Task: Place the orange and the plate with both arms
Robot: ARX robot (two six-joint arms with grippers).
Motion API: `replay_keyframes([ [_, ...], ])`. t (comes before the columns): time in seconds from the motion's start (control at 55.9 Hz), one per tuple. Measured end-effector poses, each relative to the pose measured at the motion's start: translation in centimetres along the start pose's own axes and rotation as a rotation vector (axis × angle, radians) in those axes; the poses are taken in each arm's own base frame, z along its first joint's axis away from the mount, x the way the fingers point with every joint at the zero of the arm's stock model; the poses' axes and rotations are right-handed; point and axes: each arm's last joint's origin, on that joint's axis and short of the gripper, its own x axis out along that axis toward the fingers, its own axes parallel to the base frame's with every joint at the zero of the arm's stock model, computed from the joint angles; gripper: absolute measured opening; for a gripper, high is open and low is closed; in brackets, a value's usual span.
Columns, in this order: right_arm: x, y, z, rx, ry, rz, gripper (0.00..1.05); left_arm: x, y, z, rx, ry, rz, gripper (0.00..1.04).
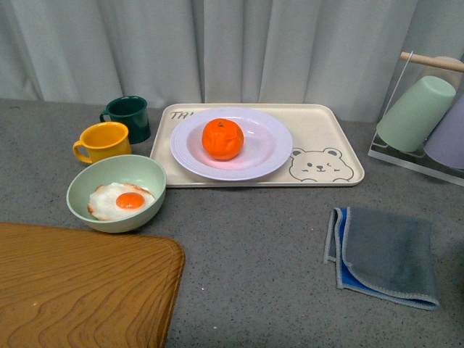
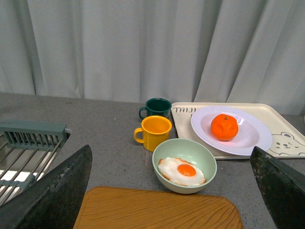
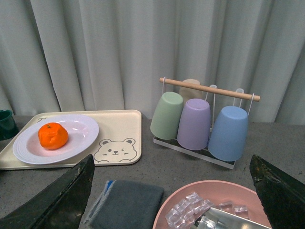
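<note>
Orange [image 1: 222, 138] sits in the white plate [image 1: 270, 148] on the bear tray [image 1: 330, 141], far centre of the surface [image 1: 254, 246].

The orange is roundish with no clear long axis, its green stem dot facing up. Both my grippers are spread wide, each with its fingers [image 2: 52, 191] [image 3: 57, 198] at its wrist view's edges, holding nothing. A green bowl [image 1: 116, 192] with a fried egg stands near left of the tray.

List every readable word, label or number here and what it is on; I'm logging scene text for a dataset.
"TH": on the cream tray in the front view, cut off by the plate.
"TAIJI": same print in the left wrist view, last letters uncertain and partly hidden by the plate.
The bear drawing carries no words. Nothing else is readable.
</note>
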Motion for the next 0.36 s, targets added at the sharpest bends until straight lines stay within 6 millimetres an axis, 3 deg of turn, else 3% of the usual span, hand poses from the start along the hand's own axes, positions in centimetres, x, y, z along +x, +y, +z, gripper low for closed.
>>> replay_keyframes([
  [0.358, 0.0, 0.0, 0.0, 0.0, 0.0, 0.0, 0.95, 0.0, 0.0, 0.0, 0.0, 0.0, 0.0, 0.98],
])
